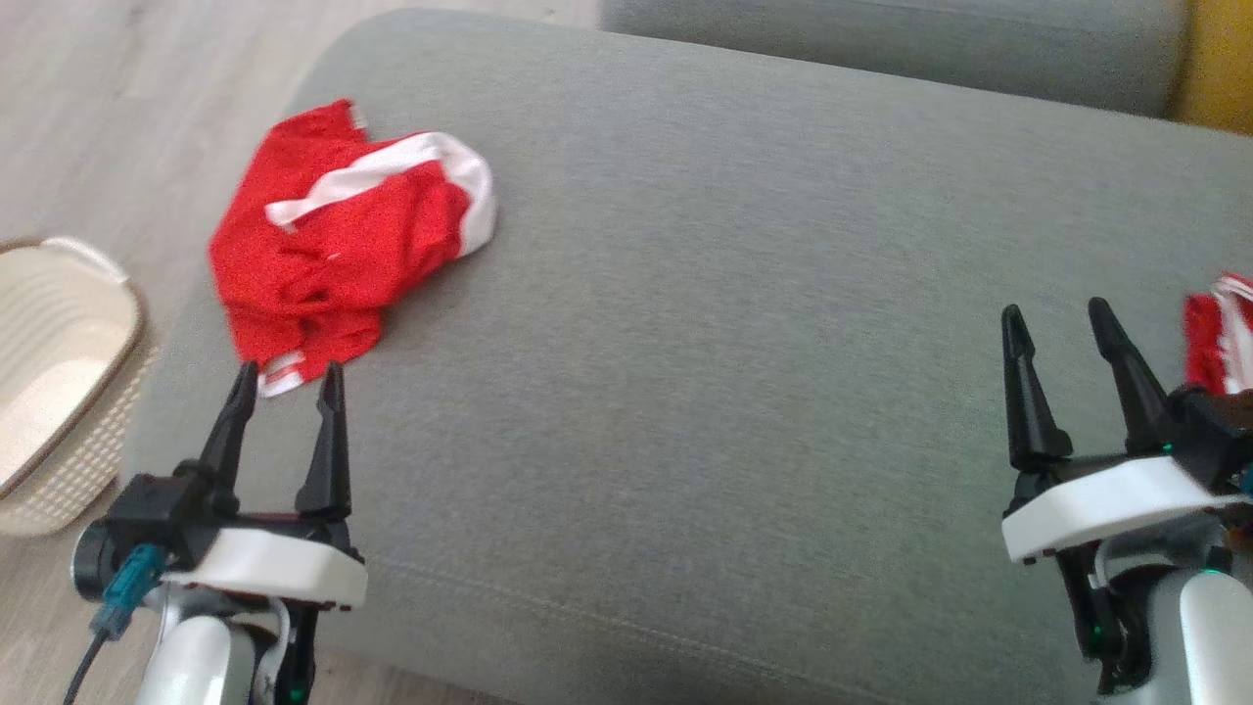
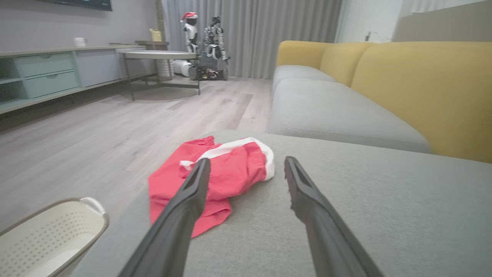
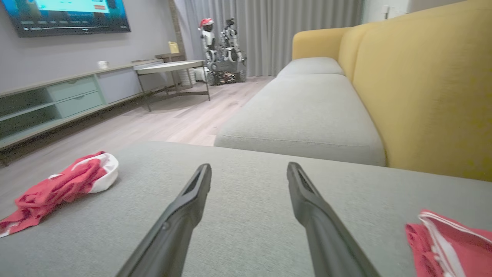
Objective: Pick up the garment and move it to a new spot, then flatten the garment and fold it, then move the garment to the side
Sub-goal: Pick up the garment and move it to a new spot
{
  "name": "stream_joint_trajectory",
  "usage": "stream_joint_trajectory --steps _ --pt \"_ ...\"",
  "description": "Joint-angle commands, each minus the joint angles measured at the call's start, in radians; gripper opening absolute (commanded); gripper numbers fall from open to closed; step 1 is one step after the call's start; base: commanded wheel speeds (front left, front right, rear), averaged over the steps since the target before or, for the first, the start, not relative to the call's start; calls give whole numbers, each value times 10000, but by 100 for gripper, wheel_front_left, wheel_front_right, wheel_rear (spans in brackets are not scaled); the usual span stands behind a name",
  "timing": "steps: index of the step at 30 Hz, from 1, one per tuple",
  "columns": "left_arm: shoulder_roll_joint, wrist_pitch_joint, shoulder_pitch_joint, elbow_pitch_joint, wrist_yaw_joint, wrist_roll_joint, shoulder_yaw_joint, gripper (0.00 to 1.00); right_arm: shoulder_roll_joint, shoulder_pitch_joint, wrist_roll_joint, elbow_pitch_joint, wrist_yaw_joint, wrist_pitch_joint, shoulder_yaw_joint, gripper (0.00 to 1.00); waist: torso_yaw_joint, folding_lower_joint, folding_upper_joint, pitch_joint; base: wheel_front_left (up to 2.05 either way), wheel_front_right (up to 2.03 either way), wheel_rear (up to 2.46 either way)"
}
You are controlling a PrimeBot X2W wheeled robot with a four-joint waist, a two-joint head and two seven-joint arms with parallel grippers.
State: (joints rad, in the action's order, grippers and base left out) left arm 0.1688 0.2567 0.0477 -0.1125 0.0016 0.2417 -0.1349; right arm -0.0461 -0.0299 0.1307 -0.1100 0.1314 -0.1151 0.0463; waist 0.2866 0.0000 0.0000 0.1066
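A crumpled red garment (image 1: 333, 245) with white trim lies at the left end of the grey sofa cushion (image 1: 744, 323). It also appears as the garment (image 2: 226, 173) in the left wrist view and the garment (image 3: 61, 188) at the left of the right wrist view. My left gripper (image 1: 290, 378) is open, its fingertips just short of the garment's near edge. My right gripper (image 1: 1057, 323) is open over bare cushion at the right. A second red and white cloth (image 1: 1219, 338) lies by my right gripper, also seen as the cloth (image 3: 449, 242) in the right wrist view.
A cream laundry basket (image 1: 59, 372) stands on the wooden floor left of the cushion. A yellow sofa back (image 2: 423, 88) and further grey cushions (image 3: 307, 115) run beyond. A side table (image 2: 161, 57), a low cabinet (image 2: 50, 73) and other robots (image 2: 203, 34) stand across the room.
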Motion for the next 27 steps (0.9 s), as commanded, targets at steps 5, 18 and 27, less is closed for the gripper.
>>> stream_joint_trajectory --steps 5,18,27 --pt "78 51 435 416 28 -10 594 100 -41 -191 -24 -479 -7 -108 -339 100 1066 0 0 -114 0 0 0" --pt "-96 51 420 482 -92 -193 760 100 -41 -220 -110 -485 -7 -237 -337 100 1577 0 0 11 0 0 0" --pt "-221 51 656 413 -239 -266 857 100 -41 -315 -224 -677 -7 -425 -310 100 1580 0 0 250 0 0 0"
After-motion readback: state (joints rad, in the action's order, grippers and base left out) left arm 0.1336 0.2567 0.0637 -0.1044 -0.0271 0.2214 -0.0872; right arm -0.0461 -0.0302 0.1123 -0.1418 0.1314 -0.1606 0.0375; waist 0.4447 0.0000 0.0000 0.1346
